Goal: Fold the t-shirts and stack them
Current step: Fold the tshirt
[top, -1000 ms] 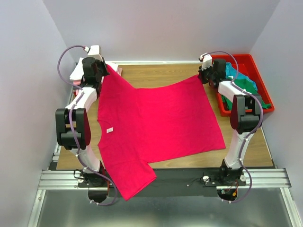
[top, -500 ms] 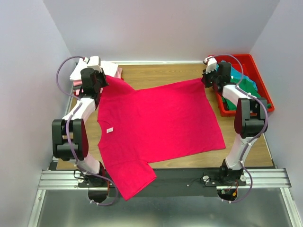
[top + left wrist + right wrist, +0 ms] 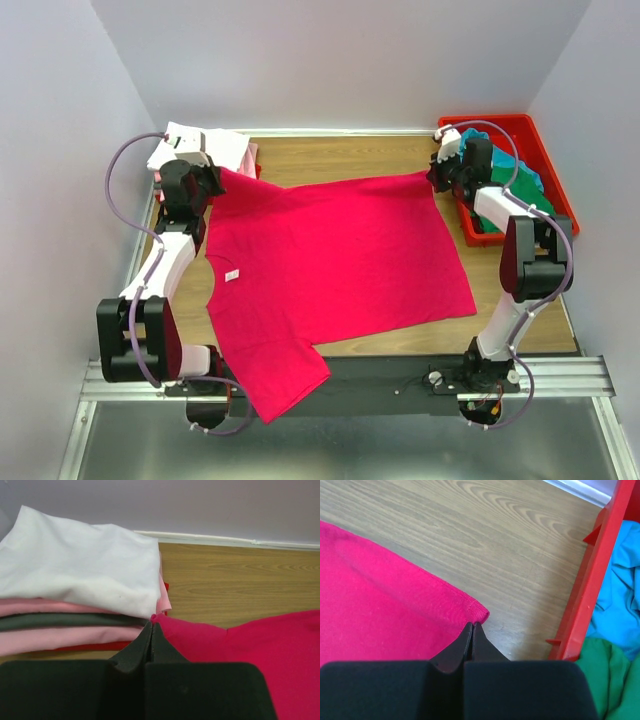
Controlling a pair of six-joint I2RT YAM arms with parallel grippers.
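My left gripper [image 3: 151, 630] and right gripper [image 3: 472, 629] pinched the crimson t-shirt [image 3: 340, 260], flat and unfolded; a folded stack [image 3: 205, 148] lay upper left. Other shirts [image 3: 615, 605] waited in the tray [image 3: 510, 121].

One crimson t-shirt [image 3: 330, 250], one red tray [image 3: 510, 128]

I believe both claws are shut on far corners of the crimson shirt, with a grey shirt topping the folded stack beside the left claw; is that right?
Not quite: the left wrist view shows a white shirt topping the folded stack; the grey shirt lies lower. Otherwise yes: left claw and right claw are each shut on a far corner of the crimson shirt.
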